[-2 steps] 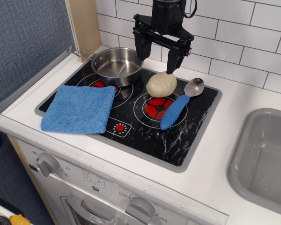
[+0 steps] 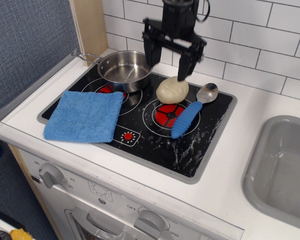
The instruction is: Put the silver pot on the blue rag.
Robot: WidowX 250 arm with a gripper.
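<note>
We see a white desk with a black glass cooktop set into it, and red burner rings are printed on the glass. Behind it the wall is covered with white rectangular tiles, and at the left there is a light wooden post and a grey-blue panel. At the right side a grey sink is sunk in the desk. On the front below we see grey knobs.

The silver pot stands upright on the back left burner, and its thin wire handle points to the left. The blue rag lies flat on the front left part of the cooktop, near the pot but we cannot tell if they touch. A cream-coloured round object sits on the right burner, and just beside it lies a spoon with a blue ribbed handle.

The black pincer hangs above the round object. Its two fingers are spread widely apart and they hold nothing.
</note>
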